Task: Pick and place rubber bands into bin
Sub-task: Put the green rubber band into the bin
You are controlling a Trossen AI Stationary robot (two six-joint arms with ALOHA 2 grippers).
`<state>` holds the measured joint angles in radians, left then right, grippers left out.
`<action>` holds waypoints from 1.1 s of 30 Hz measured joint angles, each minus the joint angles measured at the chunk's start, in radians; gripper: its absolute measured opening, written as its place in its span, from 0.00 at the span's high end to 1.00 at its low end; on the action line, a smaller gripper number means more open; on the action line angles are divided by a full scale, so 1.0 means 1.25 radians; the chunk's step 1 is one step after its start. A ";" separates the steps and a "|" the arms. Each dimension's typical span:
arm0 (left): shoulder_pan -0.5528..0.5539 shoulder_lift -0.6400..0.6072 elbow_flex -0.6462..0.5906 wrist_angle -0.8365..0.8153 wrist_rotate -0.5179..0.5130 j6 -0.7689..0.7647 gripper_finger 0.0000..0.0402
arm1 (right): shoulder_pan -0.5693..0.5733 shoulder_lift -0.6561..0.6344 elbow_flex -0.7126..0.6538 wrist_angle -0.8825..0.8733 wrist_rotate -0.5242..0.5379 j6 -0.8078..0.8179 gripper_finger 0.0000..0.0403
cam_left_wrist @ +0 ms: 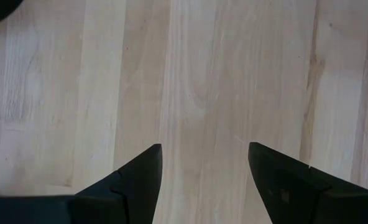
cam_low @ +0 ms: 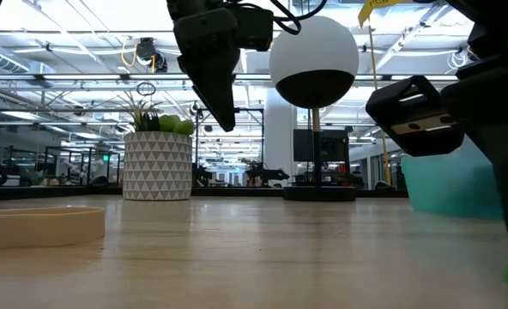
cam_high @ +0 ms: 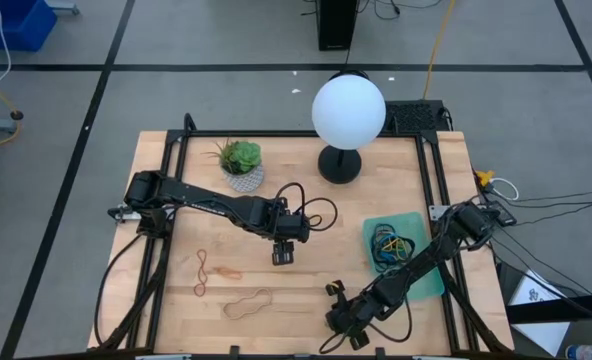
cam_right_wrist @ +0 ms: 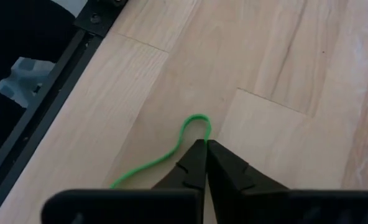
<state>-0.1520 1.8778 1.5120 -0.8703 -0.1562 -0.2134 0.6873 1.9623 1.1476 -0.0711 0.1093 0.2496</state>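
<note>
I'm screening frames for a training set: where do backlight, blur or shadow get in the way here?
Low view: bright ceiling lights backlight the left hand, leaving it a silhouette; the near tabletop and the right hand look soft. High view: evenly lit; the white globe lamp lacks surface detail. Left wrist view: even light, grain sharp. Right wrist view: the green rubber band reads crisply.

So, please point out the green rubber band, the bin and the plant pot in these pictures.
green rubber band (cam_right_wrist: 193, 119): right wrist view, top of its loop beyond the shut fingertips.
bin (cam_high: 428, 275): high view, bare teal floor near its front edge.
plant pot (cam_low: 157, 167): low view, middle of its patterned white wall.
</note>
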 joint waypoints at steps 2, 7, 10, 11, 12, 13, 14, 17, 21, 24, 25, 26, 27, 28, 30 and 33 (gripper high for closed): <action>0.000 0.000 0.000 0.000 0.000 0.000 0.39 | 0.000 -0.010 -0.002 -0.005 -0.005 0.000 0.99; -0.001 0.000 0.000 -0.001 0.000 -0.016 0.39 | 0.002 -0.092 -0.003 -0.052 -0.006 -0.001 1.00; -0.001 0.000 0.000 -0.001 0.000 -0.021 0.39 | 0.006 -0.168 -0.002 -0.108 0.042 0.000 1.00; -0.001 0.000 0.000 -0.002 0.000 -0.021 0.39 | 0.007 -0.196 -0.002 -0.134 0.060 0.000 1.00; 0.000 0.000 0.000 -0.002 0.000 -0.022 0.39 | 0.008 -0.226 -0.002 -0.157 0.082 0.000 1.00; 0.000 0.000 0.000 -0.002 0.000 -0.022 0.39 | 0.010 -0.259 -0.002 -0.182 0.101 0.004 1.00; 0.000 0.000 0.000 -0.002 0.000 -0.022 0.39 | 0.013 -0.293 -0.002 -0.211 0.123 0.015 1.00; 0.000 0.000 0.000 -0.002 0.001 -0.022 0.39 | 0.019 -0.386 -0.002 -0.318 0.181 0.073 1.00; 0.000 0.000 0.000 -0.001 0.001 -0.022 0.39 | 0.018 -0.500 -0.002 -0.485 0.212 0.183 1.00; 0.000 0.000 0.000 -0.001 0.001 -0.022 0.39 | 0.018 -0.570 -0.002 -0.619 0.206 0.286 1.00; 0.000 0.000 0.000 -0.001 0.001 -0.022 0.39 | 0.020 -0.588 -0.002 -0.660 0.205 0.321 1.00; 0.000 0.000 0.000 -0.001 0.001 -0.022 0.39 | 0.020 -0.605 -0.002 -0.704 0.205 0.358 1.00; 0.000 0.000 0.000 -0.001 0.001 -0.022 0.39 | 0.020 -0.618 -0.002 -0.745 0.205 0.393 1.00; 0.000 0.000 0.000 -0.001 0.001 -0.022 0.39 | 0.019 -0.628 -0.002 -0.782 0.206 0.424 1.00; 0.000 0.000 0.000 -0.001 0.001 -0.022 0.39 | 0.019 -0.638 -0.007 -0.843 0.207 0.481 1.00; 0.000 0.000 0.000 -0.001 0.001 -0.022 0.39 | 0.019 -0.649 -0.048 -0.868 0.204 0.534 1.00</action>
<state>-0.1520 1.8778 1.5124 -0.8715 -0.1555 -0.2405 0.7116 1.1507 1.0874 -1.1558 0.3641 0.9168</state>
